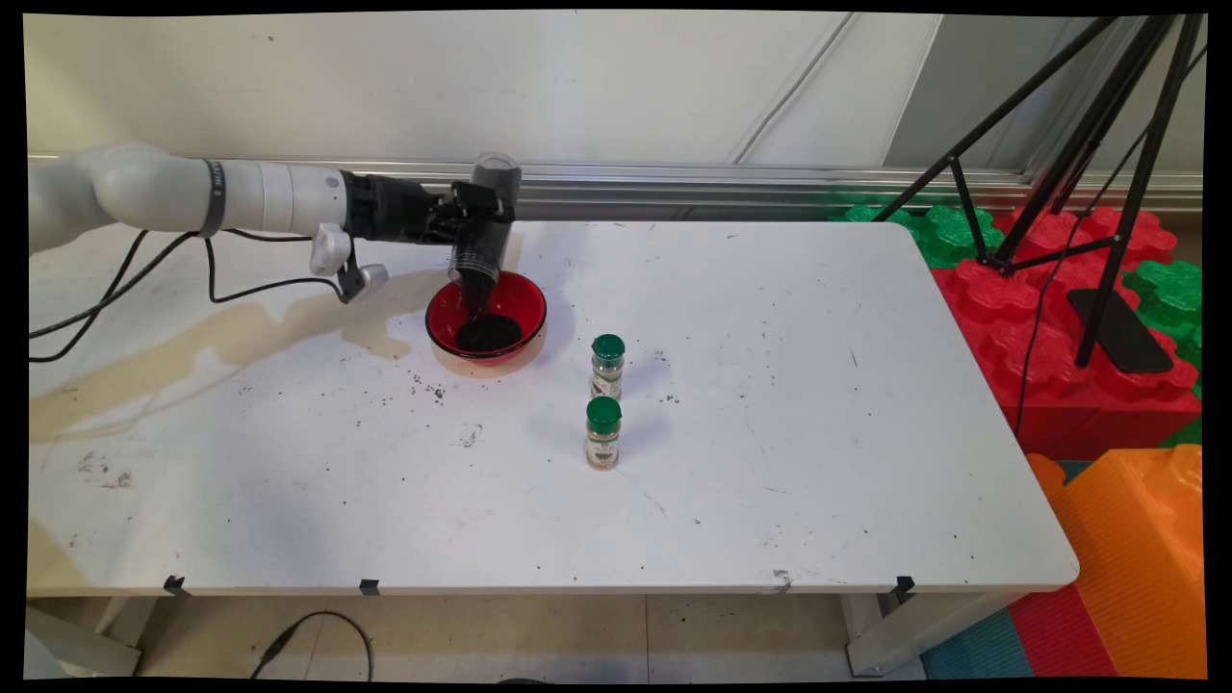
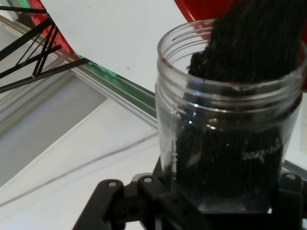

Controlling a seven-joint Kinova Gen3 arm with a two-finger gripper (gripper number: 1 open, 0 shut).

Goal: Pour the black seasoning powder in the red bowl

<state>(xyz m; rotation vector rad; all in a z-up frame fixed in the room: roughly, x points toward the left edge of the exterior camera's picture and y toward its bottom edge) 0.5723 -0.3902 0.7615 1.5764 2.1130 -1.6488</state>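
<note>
Now: pouring
Gripper: clamped on clear jar, tipped mouth-down over red bowl
Grounds: dark heap inside bowl
Spice bottles: right of bowl, on bench

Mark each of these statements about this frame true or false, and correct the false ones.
1. The gripper holds a clear jar tipped mouth-down over the red bowl. True.
2. The bowl is empty. False: dark grains lie in it.
3. Two green-capped spice jars stand upright on the table. True.
4. The spice jars stand left of the bowl. False: they stand to its right in the main view, nearer the camera.
</note>
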